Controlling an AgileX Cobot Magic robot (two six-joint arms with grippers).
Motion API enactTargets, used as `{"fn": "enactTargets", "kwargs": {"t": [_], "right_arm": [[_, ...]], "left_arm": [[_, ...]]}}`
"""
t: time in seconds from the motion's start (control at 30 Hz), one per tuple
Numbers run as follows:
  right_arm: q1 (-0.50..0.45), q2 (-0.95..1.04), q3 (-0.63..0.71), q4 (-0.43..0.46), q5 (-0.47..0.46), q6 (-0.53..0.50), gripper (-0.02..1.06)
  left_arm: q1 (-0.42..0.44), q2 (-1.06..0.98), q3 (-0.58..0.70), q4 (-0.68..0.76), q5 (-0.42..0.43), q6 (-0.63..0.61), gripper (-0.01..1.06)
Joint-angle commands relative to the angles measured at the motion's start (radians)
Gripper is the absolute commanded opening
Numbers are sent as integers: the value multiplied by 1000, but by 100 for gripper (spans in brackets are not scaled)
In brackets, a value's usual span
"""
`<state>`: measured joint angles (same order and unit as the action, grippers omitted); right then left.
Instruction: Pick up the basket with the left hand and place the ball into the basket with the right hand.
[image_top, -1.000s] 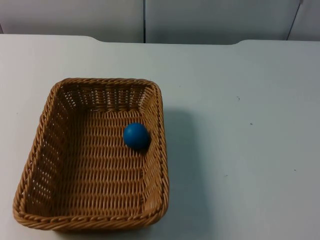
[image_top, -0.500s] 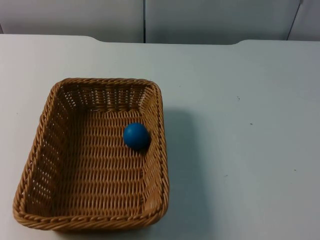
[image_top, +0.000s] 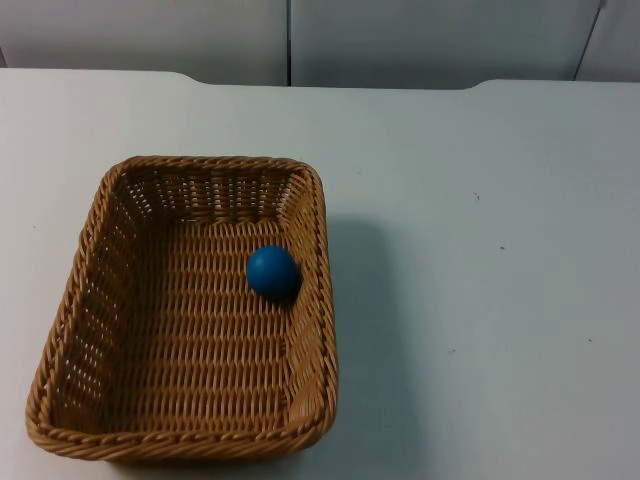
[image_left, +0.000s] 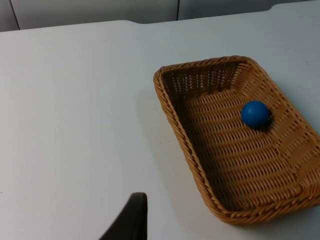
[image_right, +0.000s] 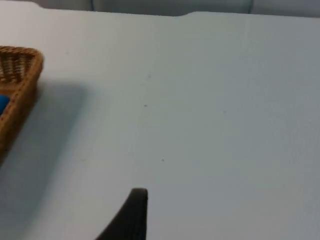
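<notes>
Woven wicker, honey-brown, is what the rectangular basket (image_top: 185, 310) is made of, and it's sat flat on the white surface (image_top: 480, 260). The smooth blue ball (image_top: 272, 271) is already resting inside, against the right wall. The task looks basically done, nothing further seems called for. Left tool (image_left: 131, 220) and right tool (image_right: 131, 215) are parked well off; clenched or released can't be told.
</notes>
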<state>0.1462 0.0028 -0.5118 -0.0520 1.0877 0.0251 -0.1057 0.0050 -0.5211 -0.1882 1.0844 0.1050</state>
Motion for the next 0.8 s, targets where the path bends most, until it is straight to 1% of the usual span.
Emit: {"fn": "enactTargets", "kwargs": {"t": [0.0, 0.03, 0.07, 0.13, 0.17, 0.77], "right_arm": [[-55, -3, 4, -3, -10, 1, 105], [-87, -3, 4, -3, -10, 1, 105], [-87, -3, 4, -3, -10, 1, 105], [-139, -3, 4, -3, -10, 1, 105], [-149, -3, 4, -3, -10, 1, 105], [-149, -3, 4, -1, -10, 1, 105]], "left_arm": [[-1, -5, 8, 3, -14, -3, 105], [-1, -5, 8, 3, -14, -3, 105], [-1, -5, 8, 3, -14, -3, 105], [-1, -5, 8, 3, -14, -3, 105], [-1, -5, 8, 3, -14, -3, 105], [-1, -5, 8, 3, -14, -3, 105]]}}
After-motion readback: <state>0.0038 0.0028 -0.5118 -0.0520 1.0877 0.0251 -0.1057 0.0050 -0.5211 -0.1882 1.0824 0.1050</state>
